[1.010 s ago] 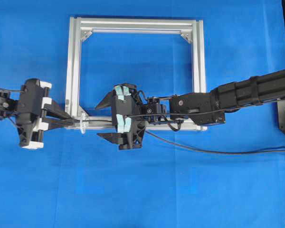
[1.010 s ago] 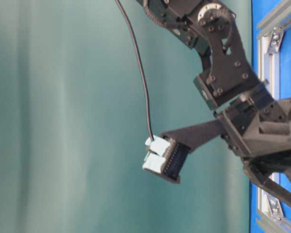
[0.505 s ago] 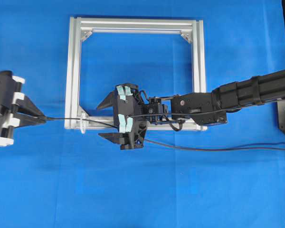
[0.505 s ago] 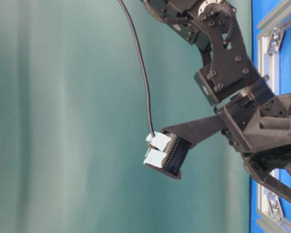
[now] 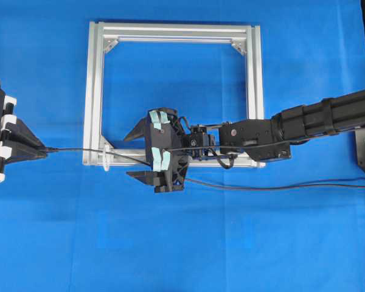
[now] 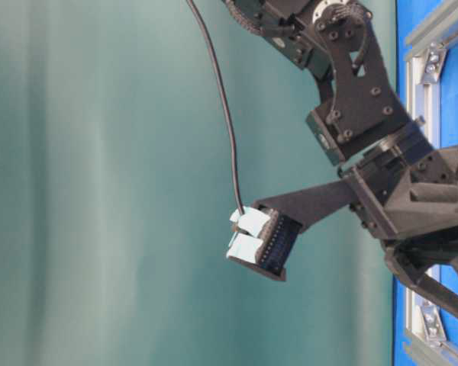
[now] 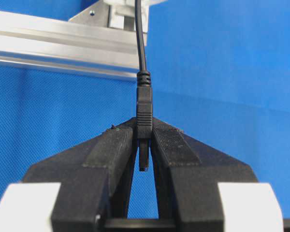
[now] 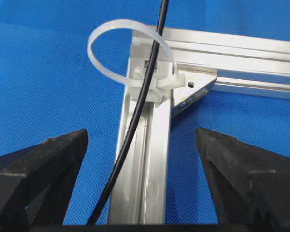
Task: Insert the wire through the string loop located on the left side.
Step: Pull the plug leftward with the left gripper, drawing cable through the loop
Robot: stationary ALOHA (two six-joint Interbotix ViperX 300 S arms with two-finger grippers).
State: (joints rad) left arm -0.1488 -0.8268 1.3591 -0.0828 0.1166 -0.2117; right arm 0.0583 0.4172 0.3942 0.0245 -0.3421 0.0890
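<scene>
Left gripper (image 7: 144,145): clamped on the plug of the wire (image 5: 79,149), off to the frame's left, likely drawing it taut.
Wire: runs through the string loop (image 8: 128,53) at the aluminium frame (image 5: 173,30) corner.
Right gripper (image 5: 143,152): spread wide, holding nothing, straddling the wire beside the loop.

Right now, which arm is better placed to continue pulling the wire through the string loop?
Left. The left gripper is shut on the plug of the wire, which already runs through the string loop. The right gripper stands open over the frame, holding nothing.
</scene>
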